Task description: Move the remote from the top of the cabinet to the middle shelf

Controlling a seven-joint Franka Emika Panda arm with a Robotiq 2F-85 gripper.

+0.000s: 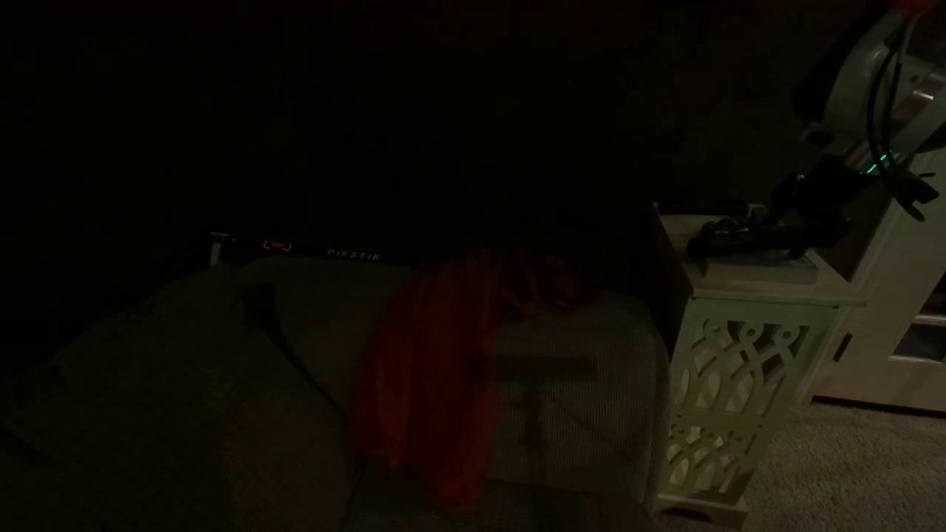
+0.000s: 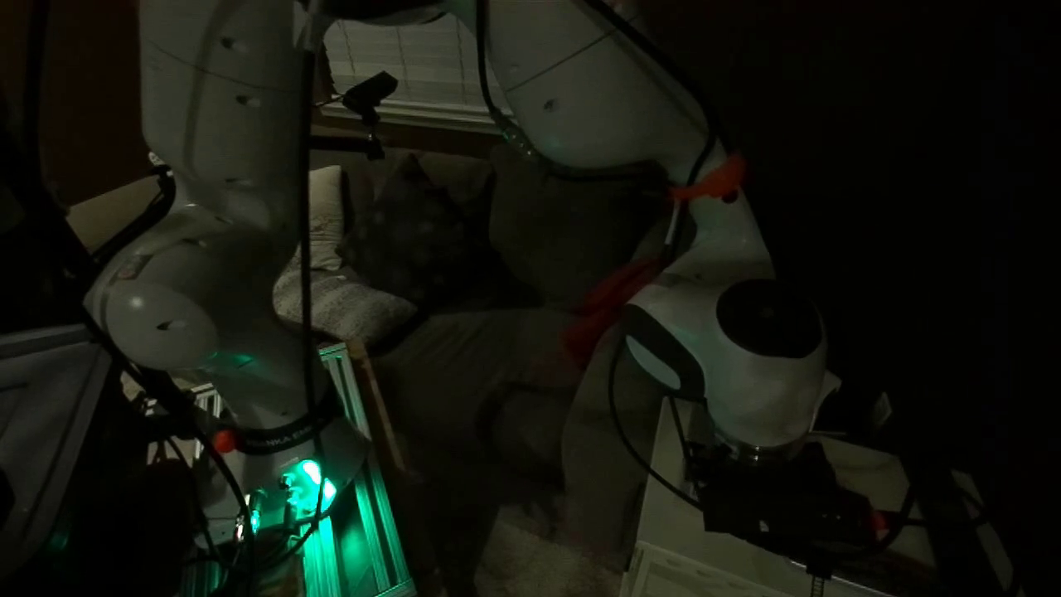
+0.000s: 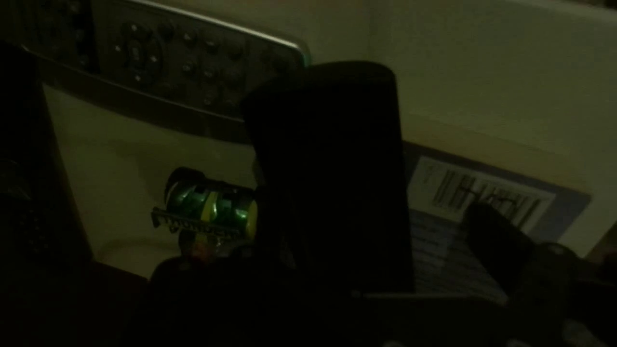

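In an exterior view, the arm (image 1: 857, 96) reaches over the white, lattice-sided cabinet (image 1: 776, 299). A pale, flat book or box (image 1: 761, 273) lies on the cabinet's top; the dark forms above it merge with the end of the arm, so no separate item can be picked out there. The middle shelf does not show.

In an exterior view, the wrist housing (image 2: 754, 398) hangs over the same top and screens most of what lies on it. The shelf is hidden here as well, so no finished placement can be read.

In the wrist view, a remote (image 3: 188, 60) with rows of buttons lies on the pale cabinet top, near a small, shiny green item (image 3: 207, 205). The end effector (image 3: 368, 212) has its fingers (image 3: 499, 243) spread apart, clamped on nothing: the barcoded face of the book or box shows in the gap between one finger and a dark slab (image 3: 328, 168) that appears between the two. Whether this slab is a second remote cannot be told. Stage reached, as judged: the approach to the top is done; grasping and lifting the remote, lowering it to the middle shelf and releasing it are all left.
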